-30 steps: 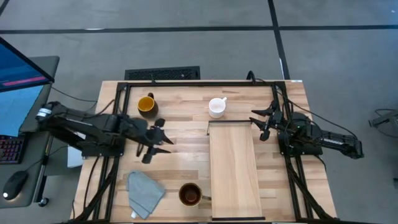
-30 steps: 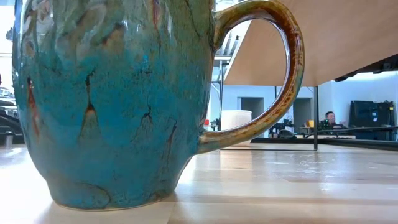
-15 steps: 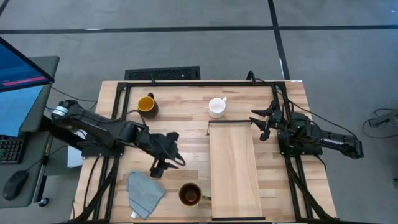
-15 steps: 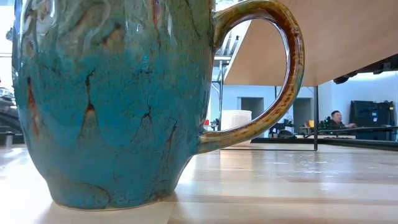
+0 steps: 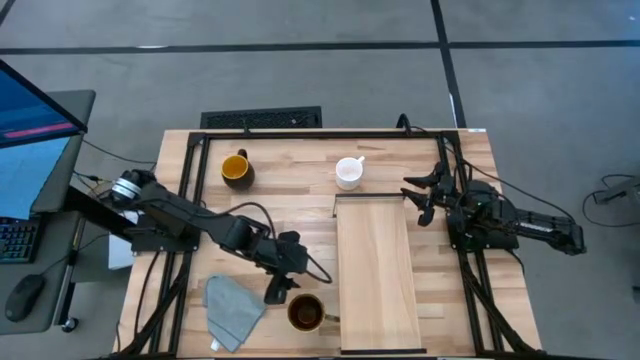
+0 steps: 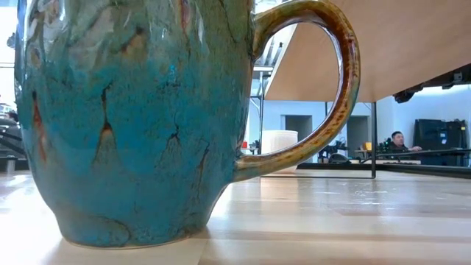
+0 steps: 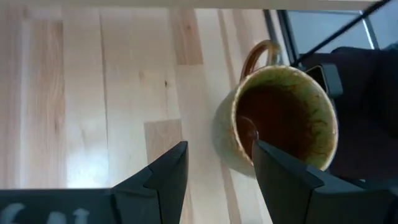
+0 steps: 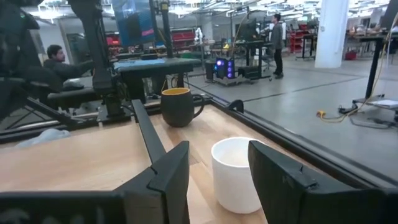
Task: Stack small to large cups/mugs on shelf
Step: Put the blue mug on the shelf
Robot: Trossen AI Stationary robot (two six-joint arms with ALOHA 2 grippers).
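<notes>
I had the left gripper [image 7: 214, 171] spread beside the glossy brown-lipped, teal-glazed mug [image 7: 277, 118]. It stood upright, dark inside. The right gripper [image 8: 217, 171] waited, spread.

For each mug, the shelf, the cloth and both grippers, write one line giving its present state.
brown mug: upright on table, not held
yellow mug: upright, far side of table
white mug: upright beside shelf's far end
shelf: bare, no mugs on it
cloth: crumpled on table
left gripper: open, beside brown mug
right gripper: open, waiting beside shelf
</notes>
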